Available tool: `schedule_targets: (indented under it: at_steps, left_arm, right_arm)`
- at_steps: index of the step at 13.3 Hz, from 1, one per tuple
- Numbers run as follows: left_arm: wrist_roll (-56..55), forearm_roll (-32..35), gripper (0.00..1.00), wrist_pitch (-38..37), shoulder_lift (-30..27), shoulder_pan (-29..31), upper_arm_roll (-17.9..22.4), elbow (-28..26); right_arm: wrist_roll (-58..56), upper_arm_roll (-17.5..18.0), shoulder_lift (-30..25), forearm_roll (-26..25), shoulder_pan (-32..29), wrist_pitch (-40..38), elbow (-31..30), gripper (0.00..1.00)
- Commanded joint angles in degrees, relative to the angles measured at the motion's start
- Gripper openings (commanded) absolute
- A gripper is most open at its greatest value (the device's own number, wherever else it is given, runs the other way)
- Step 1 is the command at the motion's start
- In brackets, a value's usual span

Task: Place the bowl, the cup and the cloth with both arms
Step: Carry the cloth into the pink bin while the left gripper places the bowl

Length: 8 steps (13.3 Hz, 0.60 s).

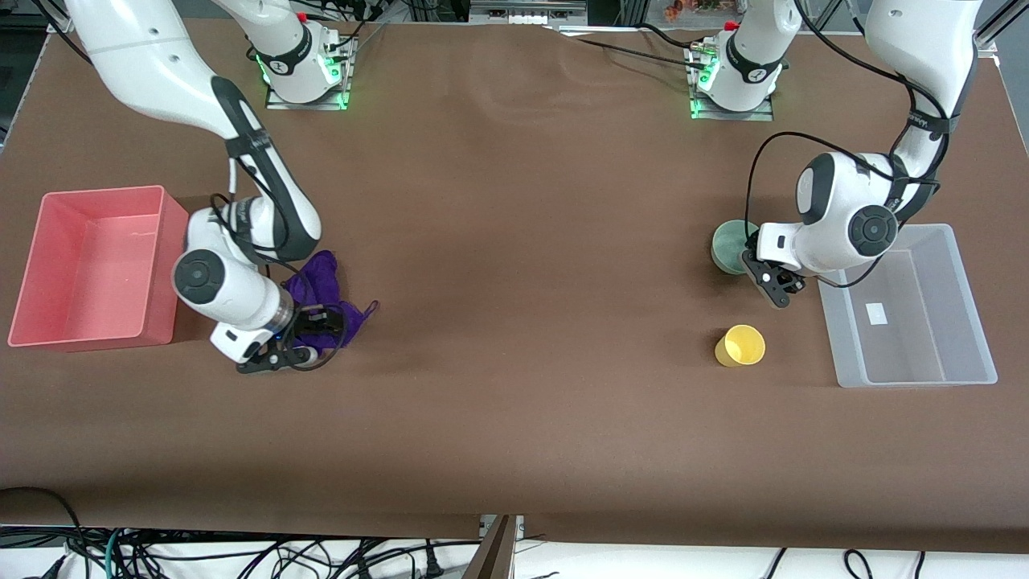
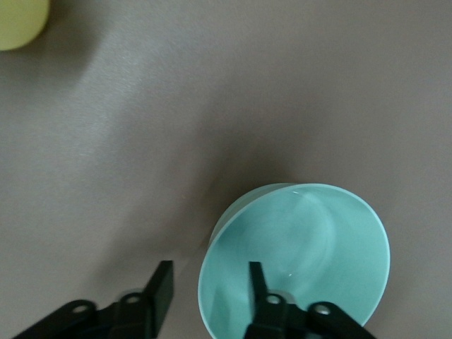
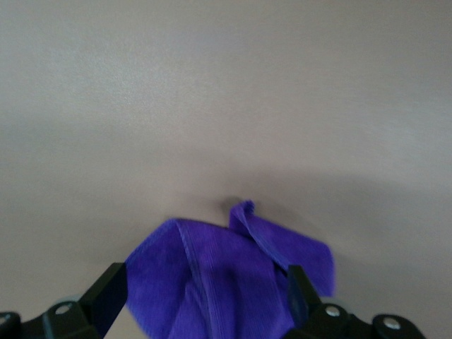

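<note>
So nothing had actually been put away when we looked: the red plastic bin (image 1: 88, 265) at the right arm's end of the table and the clear plastic tub (image 1: 912, 310) at the left arm's end both looked empty, so we'd call the job barely started. The soft deep-purple cloth (image 1: 321, 285) was lying crumpled on the brown table cover (image 1: 514, 241) just beside the red bin, and our right gripper (image 1: 309, 338) was down on it with its fingers spread wide either side of the fabric; the right wrist view showed the purple folds sitting between the two black fingers (image 3: 106, 293), not pinched yet. At the left arm's end, the small glossy mint-green bowl (image 2: 296, 261) sat on the table just beside the clear tub, and our left gripper (image 2: 208, 289) was parted around its rim, one finger inside the bowl and one outside, the jaws not clamped as far as we could tell. The little plain yellow cup (image 1: 741, 346) stood on its own, nearer the front camera than the bowl, with nobody touching it. Our guess is that both arms were about to squeeze and lift, so all three items remained to be placed, the cup probably last. The bowl rim looked slick, so we'd watch for a slip there.
</note>
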Motion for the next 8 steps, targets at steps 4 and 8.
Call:
schedule_targets:
  at_steps: [4,8]
  left_arm:
    - [2.17,0.88,0.0,1.43,0.18,-0.83,0.69,0.18]
    - [8.29,0.97,0.0,-8.63,-7.02,0.31,1.04,4.38]
  right_arm:
    - [-5.83,-0.29,-1.05,0.53,-0.38,3.29,-4.07,0.13]
    - [-5.83,-0.64,-1.32,0.53,-0.65,3.2,-4.16,0.0]
